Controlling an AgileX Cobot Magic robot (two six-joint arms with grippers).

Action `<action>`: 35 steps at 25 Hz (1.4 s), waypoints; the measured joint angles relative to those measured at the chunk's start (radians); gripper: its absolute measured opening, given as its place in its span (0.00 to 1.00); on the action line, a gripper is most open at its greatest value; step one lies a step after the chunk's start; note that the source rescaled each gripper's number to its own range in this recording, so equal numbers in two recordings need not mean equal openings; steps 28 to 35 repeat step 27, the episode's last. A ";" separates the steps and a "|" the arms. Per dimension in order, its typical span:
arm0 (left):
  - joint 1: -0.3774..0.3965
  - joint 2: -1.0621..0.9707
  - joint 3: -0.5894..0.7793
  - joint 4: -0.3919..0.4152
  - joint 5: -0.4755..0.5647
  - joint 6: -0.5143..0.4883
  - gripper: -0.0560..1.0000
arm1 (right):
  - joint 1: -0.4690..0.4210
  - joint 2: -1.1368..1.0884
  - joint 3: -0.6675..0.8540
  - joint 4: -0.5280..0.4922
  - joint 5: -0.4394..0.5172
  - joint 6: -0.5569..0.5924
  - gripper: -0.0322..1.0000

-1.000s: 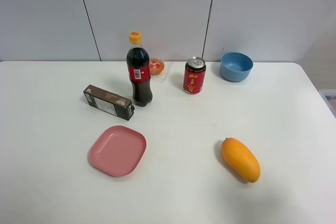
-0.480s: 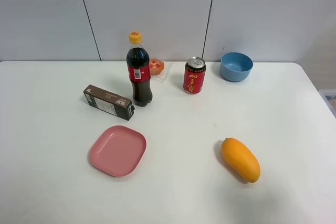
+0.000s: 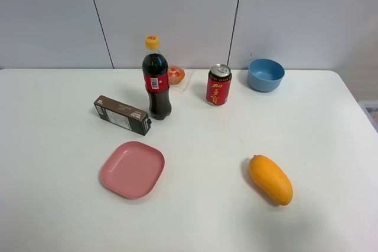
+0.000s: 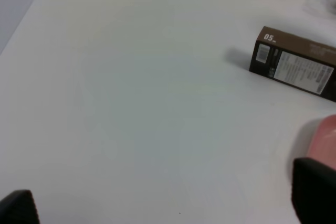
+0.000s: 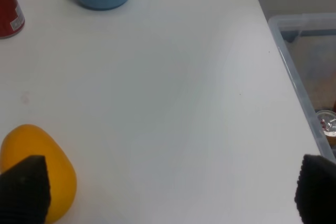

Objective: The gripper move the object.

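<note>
The red drink can (image 3: pixel 218 85) with a silver top and yellow characters stands upright at the back middle of the white table (image 3: pixel 331 146). Its edge also shows in the right wrist view (image 5: pixel 7 10). Neither arm shows in the exterior high view. My left gripper (image 4: pixel 167 200) is open and empty over bare table at the left, far from the can; only its black fingertips (image 4: pixel 315 190) show. My right gripper (image 5: pixel 170 190) is open and empty over the right side of the table, one of its fingertips (image 5: pixel 23 187) beside the mango (image 5: pixel 37 169).
A cola bottle (image 3: pixel 156 81) stands left of the can, with a wrapped orange snack (image 3: pixel 176 75) behind. A blue bowl (image 3: pixel 266 74) is to the can's right. A brown box (image 3: pixel 122 115), a pink plate (image 3: pixel 132 169) and a mango (image 3: pixel 270 179) lie nearer. A clear bin (image 5: pixel 307 72) sits off the right edge.
</note>
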 joint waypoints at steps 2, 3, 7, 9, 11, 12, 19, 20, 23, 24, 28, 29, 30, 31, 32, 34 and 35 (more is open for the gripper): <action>0.000 0.000 0.000 0.000 0.000 0.000 1.00 | 0.000 0.000 0.000 0.000 0.000 0.000 0.80; 0.000 0.000 0.000 0.000 0.000 0.000 1.00 | 0.000 0.000 0.000 0.000 0.000 0.000 0.80; 0.000 0.000 0.000 0.000 0.000 0.000 1.00 | 0.000 0.000 0.000 0.000 0.000 0.000 0.80; 0.000 0.000 0.000 0.000 0.000 0.000 1.00 | 0.000 0.000 0.000 0.000 0.000 0.000 0.80; 0.000 0.000 0.000 0.000 0.000 0.000 1.00 | 0.000 0.000 0.000 0.000 0.000 0.000 0.80; 0.000 0.000 0.000 0.000 0.000 0.000 1.00 | 0.000 0.000 0.000 0.000 0.000 0.000 0.80; 0.000 0.000 0.000 0.001 0.000 0.000 1.00 | 0.000 0.000 0.000 0.000 0.000 0.000 0.80; 0.000 0.000 0.000 0.001 0.000 0.000 1.00 | 0.000 0.000 0.000 0.000 0.000 0.000 0.80; 0.000 0.000 0.000 0.001 0.000 0.000 1.00 | 0.000 0.000 0.000 0.000 0.000 0.000 0.80; 0.000 0.000 0.000 0.001 0.000 0.000 1.00 | 0.000 0.000 0.000 0.000 0.000 0.000 0.80; 0.000 0.000 0.000 0.001 0.000 0.000 1.00 | 0.000 0.000 0.000 0.000 0.000 0.000 0.80; 0.000 0.000 0.000 0.001 0.000 0.000 1.00 | 0.000 0.000 0.000 0.000 0.000 0.000 0.80; 0.000 0.000 0.000 0.001 0.000 0.000 1.00 | 0.000 0.000 0.000 0.000 0.000 0.000 0.80; 0.000 0.000 0.000 0.001 0.000 0.000 1.00 | 0.000 0.000 0.000 0.000 0.000 0.000 0.80; 0.000 0.000 0.000 0.001 0.000 0.000 1.00 | 0.000 0.000 0.000 0.000 0.000 0.000 0.80; 0.000 0.000 0.000 0.001 0.000 0.000 1.00 | 0.000 0.000 0.000 0.000 0.000 0.000 0.80; 0.000 0.000 0.000 0.001 0.000 0.000 1.00 | 0.000 0.000 0.000 0.000 0.000 0.000 0.80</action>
